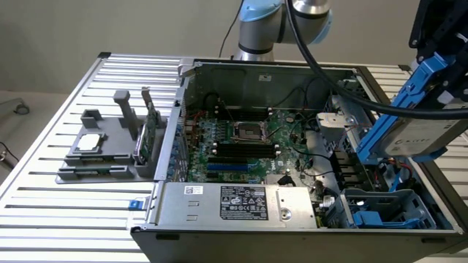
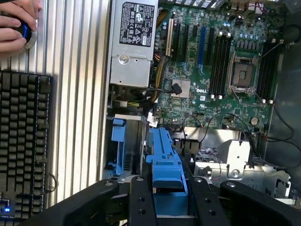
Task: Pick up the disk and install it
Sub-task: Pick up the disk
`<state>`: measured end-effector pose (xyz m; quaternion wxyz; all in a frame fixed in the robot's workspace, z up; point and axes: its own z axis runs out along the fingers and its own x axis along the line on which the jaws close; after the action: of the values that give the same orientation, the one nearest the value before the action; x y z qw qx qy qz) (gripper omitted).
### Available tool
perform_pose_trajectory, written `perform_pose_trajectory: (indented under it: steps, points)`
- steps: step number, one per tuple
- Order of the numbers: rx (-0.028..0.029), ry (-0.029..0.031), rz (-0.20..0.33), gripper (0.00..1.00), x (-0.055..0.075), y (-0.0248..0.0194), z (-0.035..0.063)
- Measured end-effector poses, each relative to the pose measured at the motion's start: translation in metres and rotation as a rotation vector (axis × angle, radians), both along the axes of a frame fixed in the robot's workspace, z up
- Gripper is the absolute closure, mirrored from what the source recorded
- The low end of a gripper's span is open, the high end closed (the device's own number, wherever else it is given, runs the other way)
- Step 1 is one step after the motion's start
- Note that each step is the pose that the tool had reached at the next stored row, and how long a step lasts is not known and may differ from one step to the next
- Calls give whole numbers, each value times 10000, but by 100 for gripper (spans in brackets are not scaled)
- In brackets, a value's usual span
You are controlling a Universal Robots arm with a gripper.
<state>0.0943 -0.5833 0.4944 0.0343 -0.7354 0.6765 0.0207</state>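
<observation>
Exterior view: my end effector point(image 1: 446, 71) grips the disk point(image 1: 422, 131), tilted in the air above the blue drive bay point(image 1: 387, 211) at a corner of the open case point(image 1: 263, 71). Doing this well, I judge, means a firm hold, the carrier squared to the bay and kept clear of the black cable point(image 1: 321, 68). My end effector is cut off by the frame edge, and the rails inside the bay are hard to make out.

Your scene, counted: one robot arm point(image 1: 260, 24), one disk point(image 1: 428, 134), one open computer case point(image 1: 263, 71), one motherboard point(image 1: 219, 143), one power supply point(image 1: 241, 204), one processor socket point(image 1: 247, 131), one keyboard point(image 2: 23, 141), one green circuit card point(image 1: 152, 137), one silver chip point(image 1: 89, 143), one grey holder point(image 1: 102, 161).
</observation>
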Motion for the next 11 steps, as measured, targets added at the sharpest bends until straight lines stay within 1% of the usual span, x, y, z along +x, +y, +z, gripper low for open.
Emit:
perform_pose_trajectory:
  steps: [3, 9, 11]
  points:
    - [0, -32, -91, 67, 1, -49, -19]
    - [0, -59, -246, 67, 1, -154, -69]
    - [1, -73, -306, 67, 1, -179, -91]
